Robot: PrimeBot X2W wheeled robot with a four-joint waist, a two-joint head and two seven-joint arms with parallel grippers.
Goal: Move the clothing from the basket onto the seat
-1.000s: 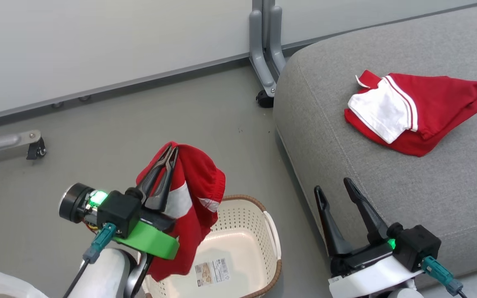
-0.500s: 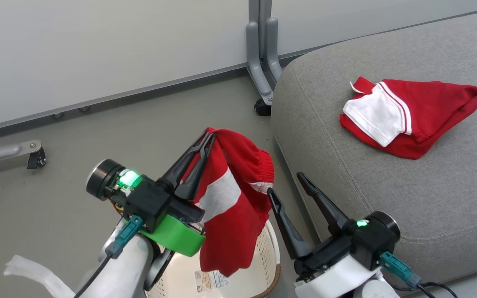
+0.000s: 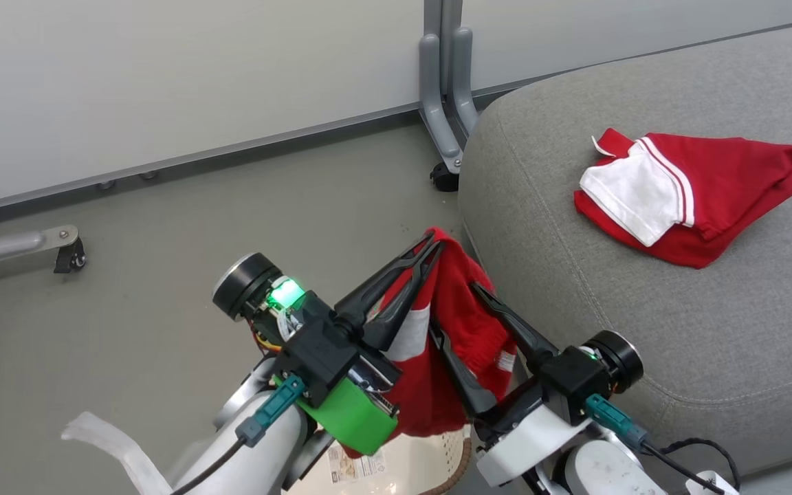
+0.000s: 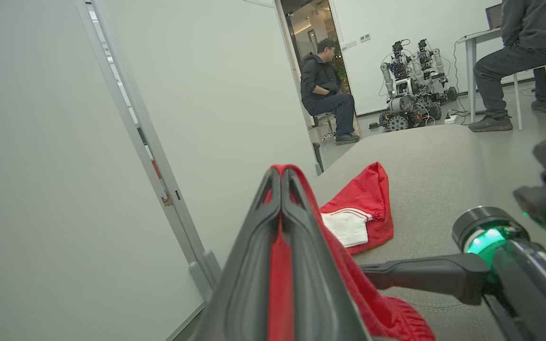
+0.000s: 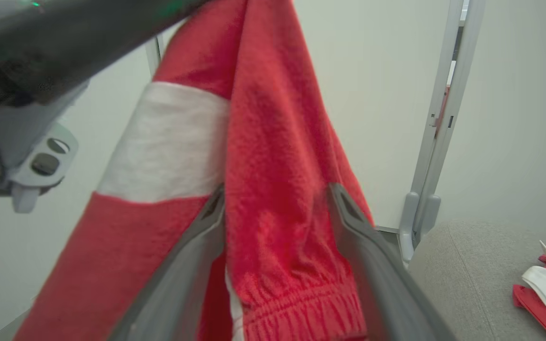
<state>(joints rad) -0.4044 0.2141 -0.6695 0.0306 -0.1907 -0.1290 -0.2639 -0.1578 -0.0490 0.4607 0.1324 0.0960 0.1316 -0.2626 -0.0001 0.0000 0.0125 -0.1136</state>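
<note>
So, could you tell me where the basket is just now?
In the head view the basket sits at the bottom centre, left of the seat, mostly hidden by the garment hanging from the shut left gripper.

Two tools, left tool (image 3: 434, 240) and right tool (image 3: 454, 308). Two garments: one garment (image 3: 423, 402) pinched in the left, a second garment (image 3: 733, 199) well beyond the right. One basket (image 3: 463, 457) beneath them, one seat (image 3: 678, 330). Two people far ahead: person (image 4: 323, 90), other person (image 4: 514, 47)
</note>
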